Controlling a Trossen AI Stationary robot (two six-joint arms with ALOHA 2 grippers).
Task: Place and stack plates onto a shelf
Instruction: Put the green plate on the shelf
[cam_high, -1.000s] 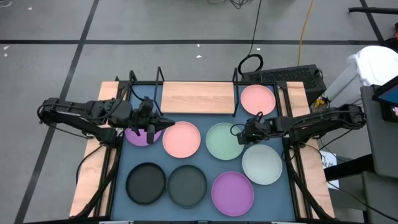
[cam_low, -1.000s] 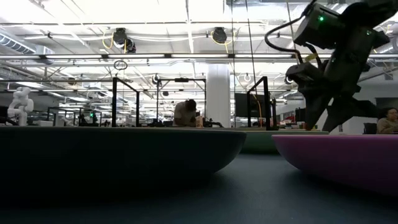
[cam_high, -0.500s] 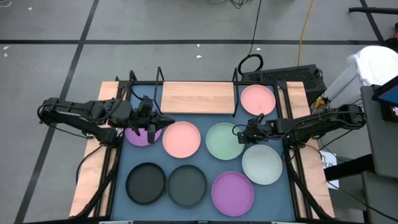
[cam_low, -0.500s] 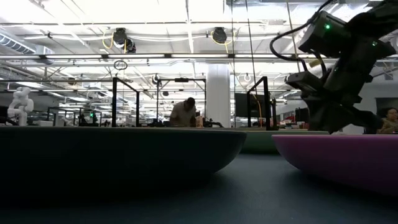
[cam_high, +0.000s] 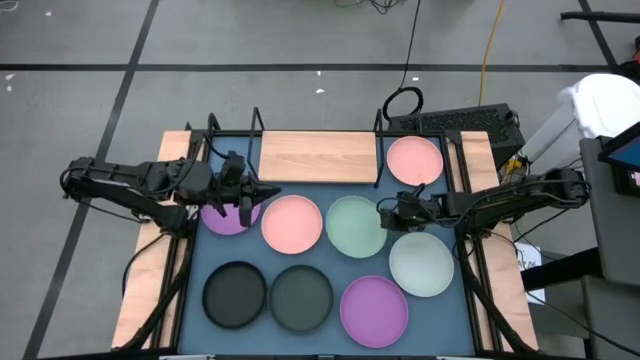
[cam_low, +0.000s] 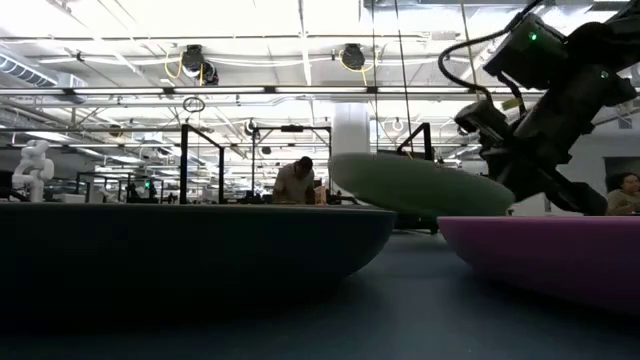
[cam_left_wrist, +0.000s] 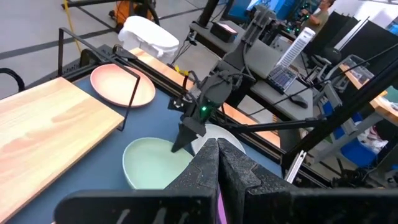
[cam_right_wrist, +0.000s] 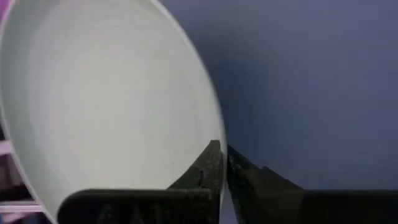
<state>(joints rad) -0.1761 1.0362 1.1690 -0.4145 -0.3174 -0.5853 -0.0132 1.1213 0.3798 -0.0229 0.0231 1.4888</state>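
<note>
Right hand (cam_high: 385, 213): clamped on green plate (cam_high: 356, 226) rim, plate tilted off mat. Shelf (cam_high: 318, 157) just beyond, toward far edge. Left hand (cam_high: 243, 192): together, over purple plate (cam_high: 226, 217).

Wooden table (cam_high: 150, 290) carries dark blue mat (cam_high: 320, 265) and light wooden shelf (cam_high: 315, 157); pink plate (cam_high: 414, 160) beside shelf.

shelf (cam_high: 318, 157) behind plates | no plate on shelf | mat (cam_high: 325, 262) under plates
</note>
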